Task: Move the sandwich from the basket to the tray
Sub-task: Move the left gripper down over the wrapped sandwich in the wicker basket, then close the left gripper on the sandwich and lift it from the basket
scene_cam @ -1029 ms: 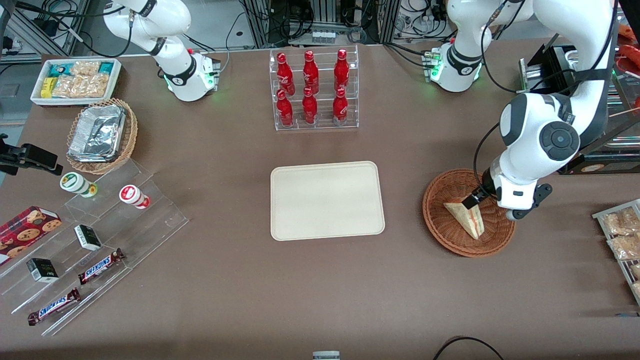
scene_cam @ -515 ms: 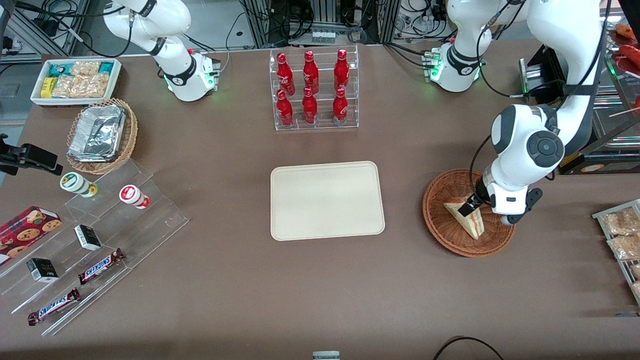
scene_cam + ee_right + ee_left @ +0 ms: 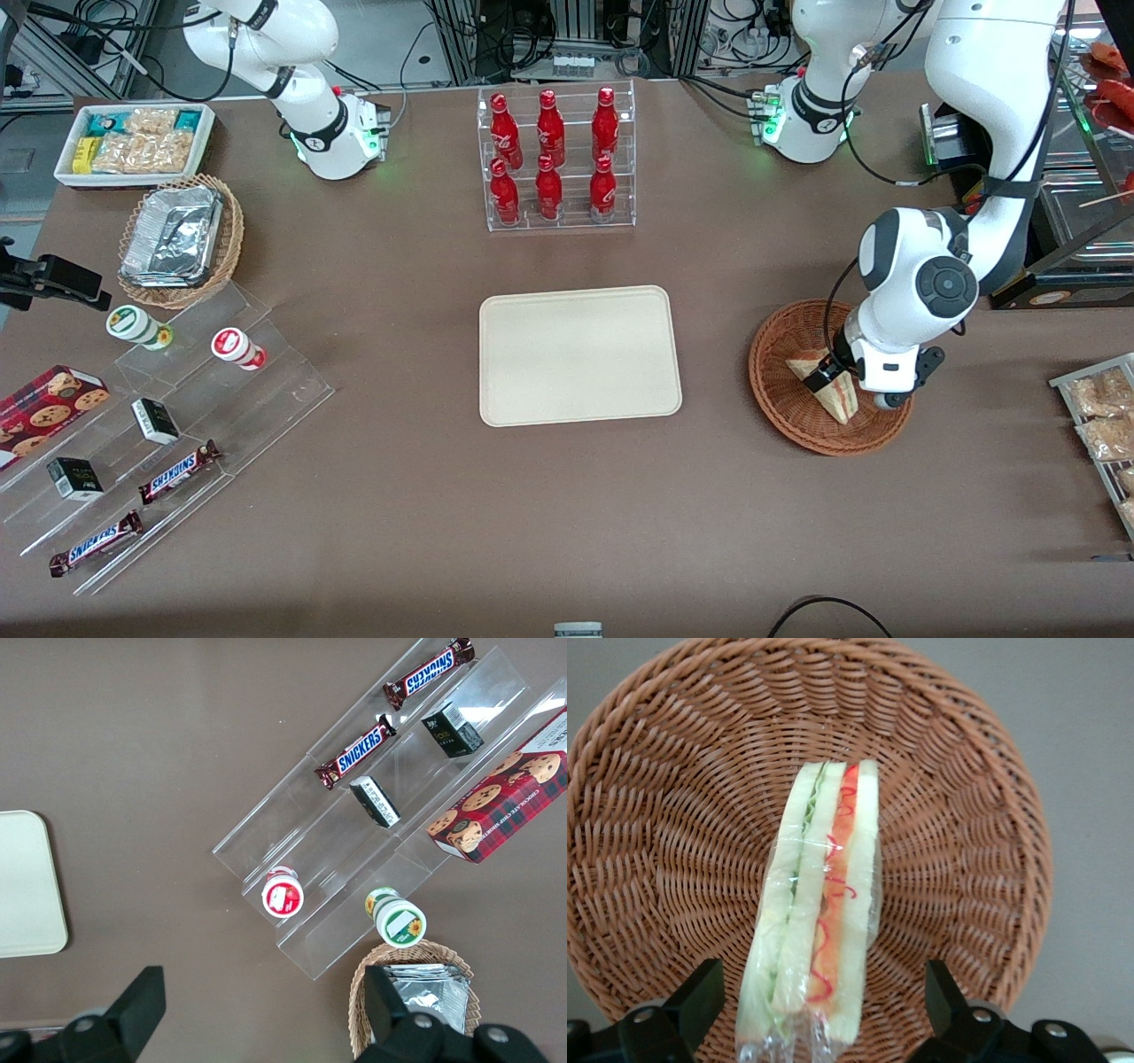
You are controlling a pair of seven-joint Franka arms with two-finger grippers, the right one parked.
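1. Brown counter [image 3: 399, 496] carries everything: the cream tray [image 3: 580, 354] lies bare in the middle, and the reddish wicker basket [image 3: 780, 390] sits well apart from it toward the working arm's end.
2. Inside the basket, the wrapped sandwich [image 3: 815, 921] stands on edge, its red, orange and green layers facing up between pale bread slices.
3. Low over the basket, the end effector [image 3: 819, 1014] is spread wide and holds nothing; one finger [image 3: 700, 992] shows on each flank of the sandwich's broad end, with basket weave visible in both gaps.
4. The step in hand looks like the final descent before the grasp.
5. To do it well, I would keep the sandwich centred between the fingers so both bread faces are met together and it is not tipped over.
6. Closing gently seems wise, since soft bread under loose film may crush or slip.
7. Going low enough to take the body, not only the film, should help, while stopping short of the weave.
8. A straight lift clear of the basket rim [image 3: 1036, 868] should precede any travel toward the tray.
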